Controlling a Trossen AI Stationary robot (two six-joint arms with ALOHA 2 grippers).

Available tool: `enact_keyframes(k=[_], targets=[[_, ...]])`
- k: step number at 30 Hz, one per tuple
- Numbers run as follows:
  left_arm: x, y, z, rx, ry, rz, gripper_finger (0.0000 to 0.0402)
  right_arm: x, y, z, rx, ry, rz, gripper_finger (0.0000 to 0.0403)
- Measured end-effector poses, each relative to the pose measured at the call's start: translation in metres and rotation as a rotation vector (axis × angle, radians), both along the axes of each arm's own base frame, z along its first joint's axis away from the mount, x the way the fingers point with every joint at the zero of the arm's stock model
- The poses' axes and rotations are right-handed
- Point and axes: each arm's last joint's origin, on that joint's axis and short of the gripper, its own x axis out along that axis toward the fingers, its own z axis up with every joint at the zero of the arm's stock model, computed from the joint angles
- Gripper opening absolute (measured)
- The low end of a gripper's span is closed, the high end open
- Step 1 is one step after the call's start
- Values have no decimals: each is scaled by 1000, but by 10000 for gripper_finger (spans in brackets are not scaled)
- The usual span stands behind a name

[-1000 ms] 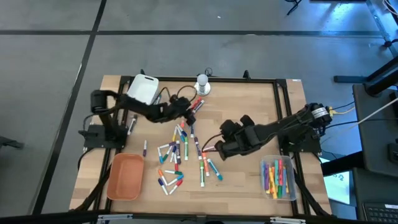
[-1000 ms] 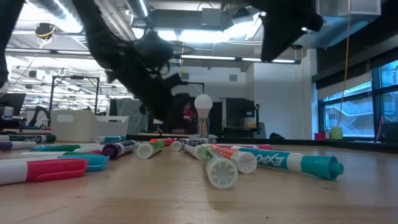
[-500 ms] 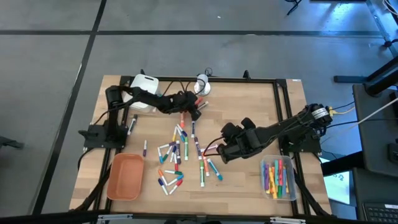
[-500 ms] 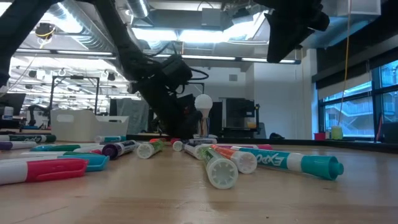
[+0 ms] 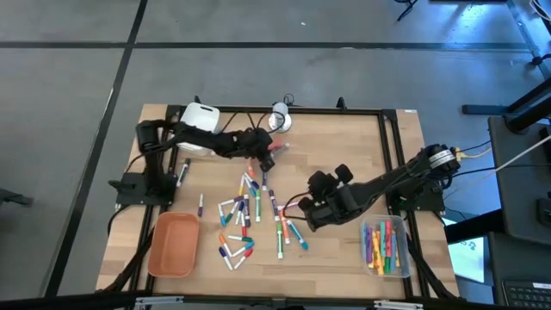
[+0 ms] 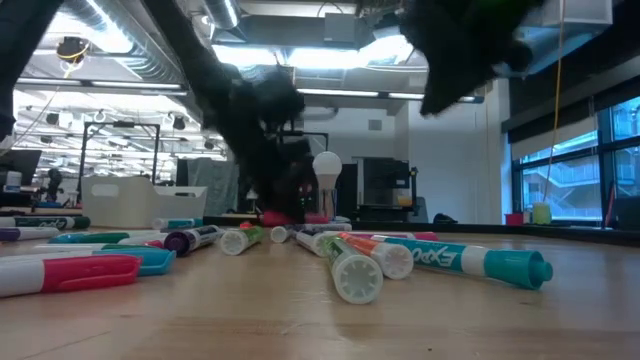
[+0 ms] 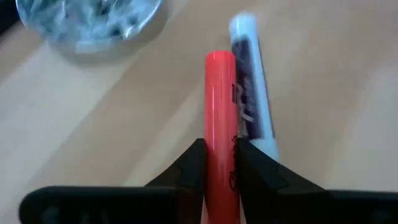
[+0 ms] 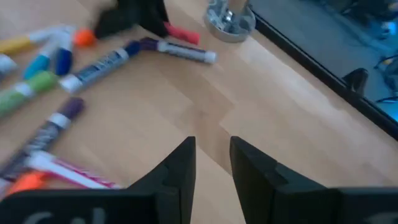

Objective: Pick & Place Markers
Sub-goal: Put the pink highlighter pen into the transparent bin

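Observation:
Many markers [image 5: 250,211] lie scattered on the wooden table's middle. My left gripper [image 5: 265,155] is at the far side of the heap, low over the table, shut on a red marker [image 7: 219,93]. A white marker with a purple label [image 7: 250,93] lies right beside the red one. My right gripper [image 5: 312,209] hovers over the right side of the heap. In the right wrist view [image 8: 212,163] its fingers stand a little apart with nothing between them. My left gripper pinches the red marker's barrel [image 7: 219,146] between its two fingers, one on each long side. The fingers reach in from the table's left, slanting down, and the marker runs along them and sticks out past the fingertips. I cannot tell whether it is clear of the table.
A clear tray [image 5: 385,245] with several markers stands at the near right, an orange tray [image 5: 174,244] at the near left. A white box [image 5: 198,122] and a bulb on a round stand [image 5: 280,116] are at the far edge, close to my left gripper.
My left gripper has come down to the table at the far side of the heap, and now has the red marker between its fingers. My right arm has shifted a little toward the near edge.

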Motion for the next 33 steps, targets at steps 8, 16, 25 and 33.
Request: enact_keyframes(k=[8,16,25,33], targets=[[-3,-56,44,90,-195,-71,63,-14,-8,-48,-12,-212,-91,106],[-6,-108,42,20,-555,-204,63,-12,-15,-56,147,-453,82,183],[-9,-125,50,-41,-750,-353,63,-13,-20,-54,70,-822,252,212],[-8,-130,57,-41,-814,-460,63,-10,-24,-49,49,-899,345,210]])
